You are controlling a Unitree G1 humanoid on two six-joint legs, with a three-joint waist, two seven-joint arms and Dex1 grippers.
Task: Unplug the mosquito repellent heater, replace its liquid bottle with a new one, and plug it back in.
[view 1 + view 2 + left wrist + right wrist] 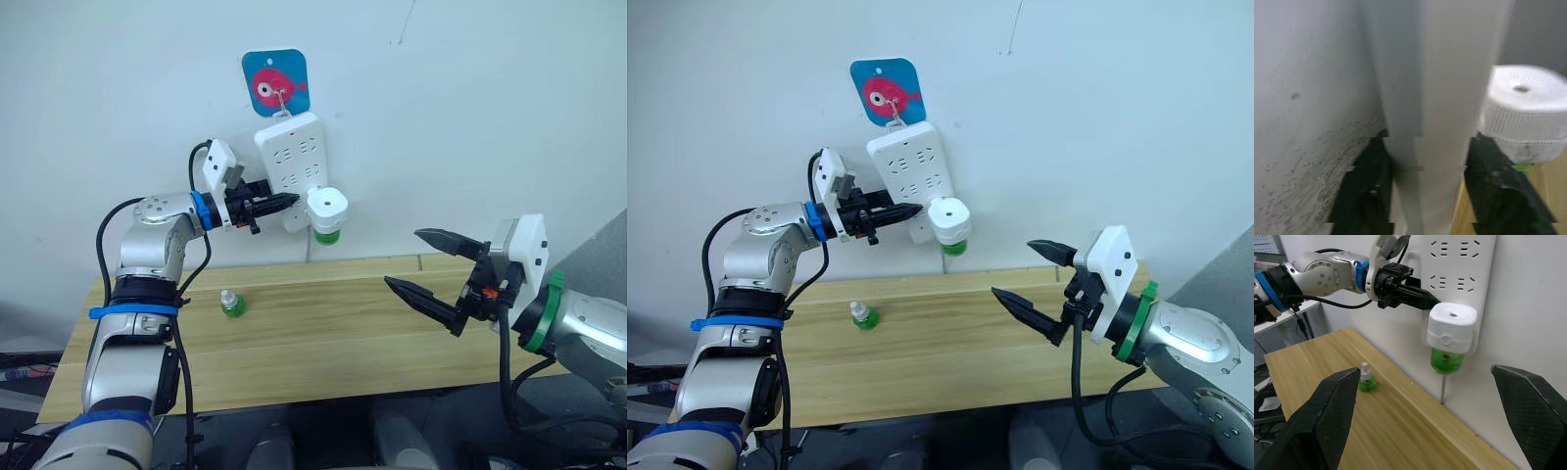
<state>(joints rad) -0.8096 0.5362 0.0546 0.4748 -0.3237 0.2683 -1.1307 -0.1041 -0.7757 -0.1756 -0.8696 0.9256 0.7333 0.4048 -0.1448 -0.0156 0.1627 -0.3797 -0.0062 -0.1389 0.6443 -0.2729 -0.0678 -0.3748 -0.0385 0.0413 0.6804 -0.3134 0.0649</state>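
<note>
The mosquito repellent heater [327, 205] sits plugged into the lower end of the power strip [294, 166] on the wall, upper centre of frame, its green liquid bottle [327, 235] hanging below. The left gripper [282, 203] is nearer: its fingers [1369, 196] straddle the strip's edge just beside the heater, though whether they pinch it is unclear. The right gripper [431, 269], fingers spread wide and empty, hovers over the counter [323, 333] at lower right. A spare bottle [231, 304] stands on the counter. The heater's prongs are hidden.

Smooth white plastic mosquito repellent heater [1451, 327], translucent green bottle [1446, 360], matt wood-grain table [323, 333].
</note>
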